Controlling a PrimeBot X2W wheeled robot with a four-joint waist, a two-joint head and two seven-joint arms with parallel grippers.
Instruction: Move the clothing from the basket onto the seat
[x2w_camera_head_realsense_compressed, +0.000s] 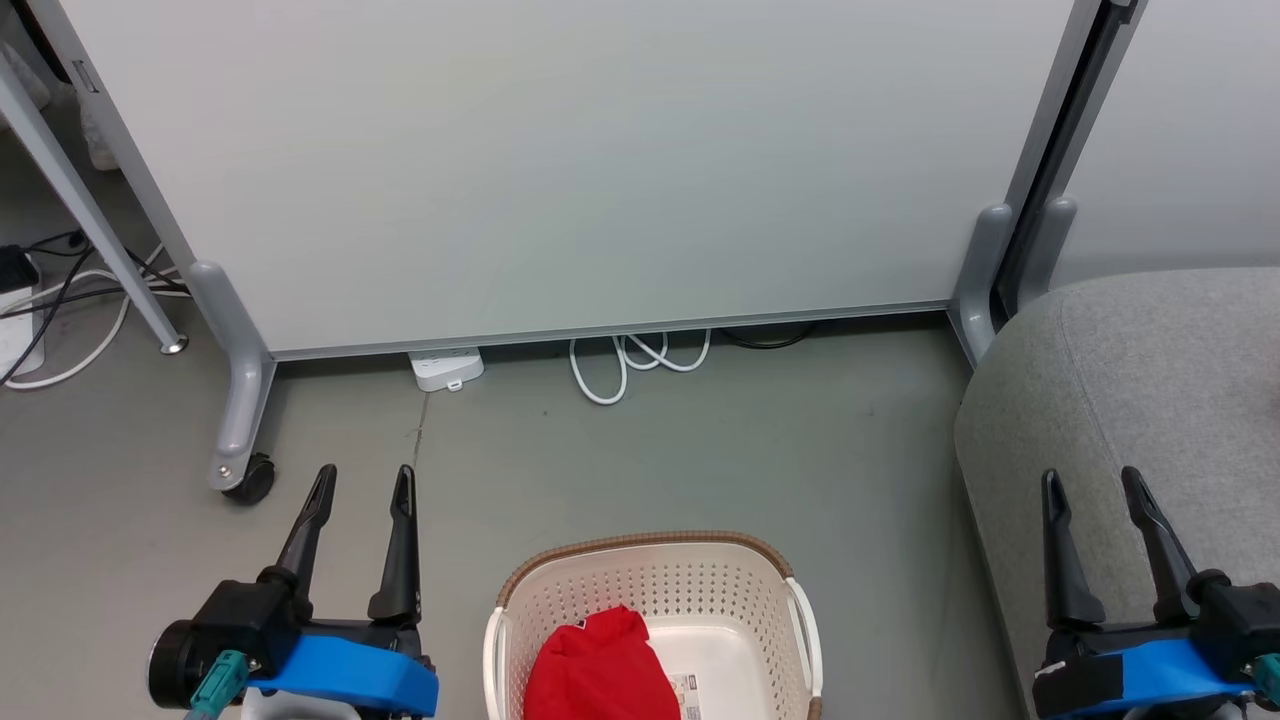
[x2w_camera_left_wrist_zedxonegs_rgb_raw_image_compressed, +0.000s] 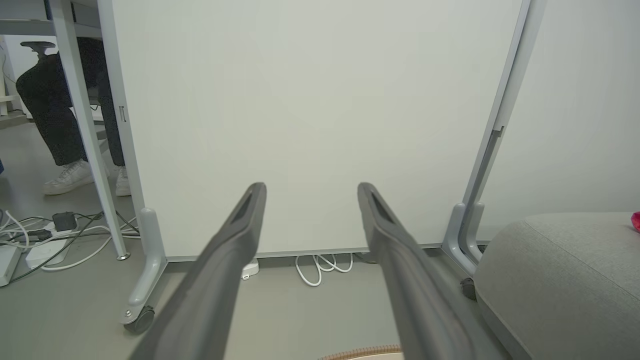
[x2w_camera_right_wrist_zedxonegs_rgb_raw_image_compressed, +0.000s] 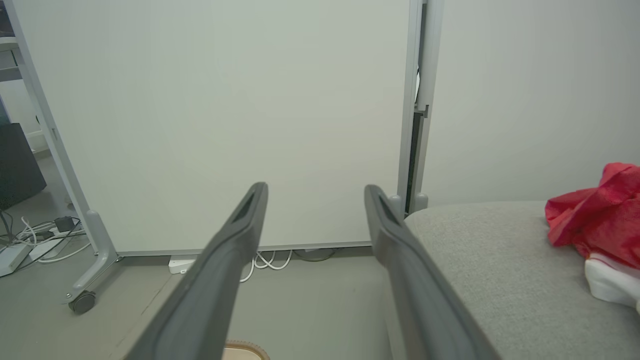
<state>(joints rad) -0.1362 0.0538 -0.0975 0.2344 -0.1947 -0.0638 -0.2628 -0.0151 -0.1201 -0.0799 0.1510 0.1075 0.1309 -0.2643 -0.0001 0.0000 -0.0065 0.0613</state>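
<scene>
A: What's nearest?
B: The two grippers. The left gripper (x2w_camera_head_realsense_compressed: 365, 472) shows at the lower left above the grey floor (x2w_camera_head_realsense_compressed: 700, 450), the right gripper (x2w_camera_head_realsense_compressed: 1090, 474) at the lower right against the seat (x2w_camera_head_realsense_compressed: 1130, 380). Both have their fingers spread apart with nothing between them.
A: And the basket?
B: The basket (x2w_camera_head_realsense_compressed: 640, 541) stands on the floor between the two grippers, close to the robot. One red garment (x2w_camera_head_realsense_compressed: 600, 665) lies bunched inside it, toward its left side, with a paper label (x2w_camera_head_realsense_compressed: 685, 696) on the basket bottom just beside it.
A: Any clothing on the seat?
B: Yes, a second red garment (x2w_camera_right_wrist_zedxonegs_rgb_raw_image_compressed: 595, 215) with a white part (x2w_camera_right_wrist_zedxonegs_rgb_raw_image_compressed: 607, 282) lies crumpled on top of it, at the right edge of the right wrist view.
A: What's farther out?
B: A white power strip (x2w_camera_head_realsense_compressed: 447, 368) and a looped white cable (x2w_camera_head_realsense_compressed: 630, 365) lie on the floor at the foot of a pale wheeled panel (x2w_camera_head_realsense_compressed: 600, 170). Past its left edge, in the left wrist view, are a person's legs (x2w_camera_left_wrist_zedxonegs_rgb_raw_image_compressed: 55, 115) in dark trousers and white shoes (x2w_camera_left_wrist_zedxonegs_rgb_raw_image_compressed: 67, 177)
</scene>
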